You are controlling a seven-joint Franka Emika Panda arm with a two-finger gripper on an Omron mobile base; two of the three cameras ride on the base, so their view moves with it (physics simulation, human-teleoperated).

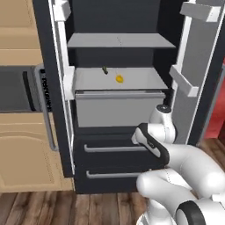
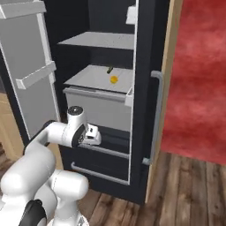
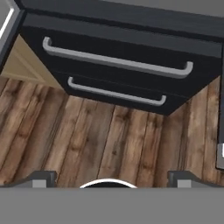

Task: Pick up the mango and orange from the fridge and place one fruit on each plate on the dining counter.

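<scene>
Open fridge (image 1: 57,88) ahead of the gripper (image 3: 109,177), jaws spread and empty, mango (image 1: 119,79) on a shelf above and beyond it, two drawers (image 3: 118,83) below.

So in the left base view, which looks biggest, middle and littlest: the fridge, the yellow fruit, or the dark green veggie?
1. fridge
2. yellow fruit
3. dark green veggie, though it sits farther back, so the two small ones are close.

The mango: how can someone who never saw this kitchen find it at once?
Look into the open black fridge, at the grey shelf just above the big grey bin. The mango is the small yellow oval there; its neighbour is thin and dark green.
</scene>
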